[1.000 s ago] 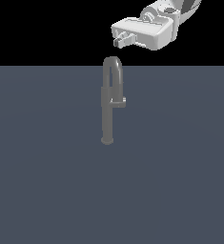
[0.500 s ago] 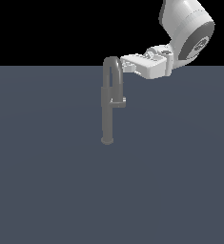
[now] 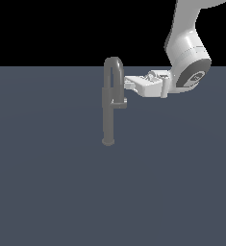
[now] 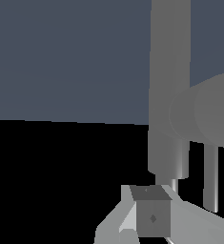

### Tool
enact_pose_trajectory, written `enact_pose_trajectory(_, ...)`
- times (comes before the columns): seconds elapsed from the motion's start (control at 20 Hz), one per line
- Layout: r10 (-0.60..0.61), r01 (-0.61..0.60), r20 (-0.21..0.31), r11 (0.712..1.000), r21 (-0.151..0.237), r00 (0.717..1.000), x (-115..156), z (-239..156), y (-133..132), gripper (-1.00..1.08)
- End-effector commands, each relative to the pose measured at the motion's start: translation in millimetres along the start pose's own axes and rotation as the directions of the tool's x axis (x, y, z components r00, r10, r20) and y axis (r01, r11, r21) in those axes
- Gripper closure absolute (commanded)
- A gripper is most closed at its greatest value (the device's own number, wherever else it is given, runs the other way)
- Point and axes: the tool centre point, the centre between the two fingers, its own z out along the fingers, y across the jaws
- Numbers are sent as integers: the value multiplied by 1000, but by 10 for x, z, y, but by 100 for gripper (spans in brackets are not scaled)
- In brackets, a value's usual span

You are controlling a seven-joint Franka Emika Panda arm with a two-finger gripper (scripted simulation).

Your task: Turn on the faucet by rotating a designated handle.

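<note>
Faucet (image 3: 108, 113) stands upright near the middle of the slate-grey tabletop (image 3: 47, 192), its round base planted and its gooseneck spout (image 3: 114, 72) arching over the top of the column. The handle (image 3: 119, 102) is a short stubby lever jutting from the column at mid-height, toward three o'clock in the exterior view. The white Panda arm (image 3: 186, 53) reaches in from about two o'clock, and its fingers (image 3: 129, 82) lie roughly level, pointing at the spout and sitting just beside it, a little above the handle and apart from it. Whether the fingers are spread or pressed together cannot be told: the exterior view shows them as one pale block, and the wrist view shows only one dark pad (image 4: 151, 217) close beneath the handle's rounded end (image 4: 204, 112). The step in hand looks like the approach, with the turn not yet begun. To do it well, the fingers should come down to the lever's height, meet it near its rounded tip where leverage is best, and push along an arc around the column rather than straight through it. Contact too near the column, or a brush against the spout, would likely waste the push.
</note>
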Motion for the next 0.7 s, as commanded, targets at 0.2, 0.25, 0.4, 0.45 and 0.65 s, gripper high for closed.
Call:
enact_pose_trajectory(0.2,26,-27,31,999,28,999,106,13,-16,108)
enact_pose_trajectory(0.25,26,-27,31,999,28,999,106,13,-16,108)
enact_pose_trajectory(0.4,26,-27,31,999,27,999,107,13,-14,108)
enact_pose_trajectory(0.45,26,-27,31,999,27,999,94,14,8,108)
enact_pose_trajectory(0.65,26,-27,31,999,27,999,43,19,98,108)
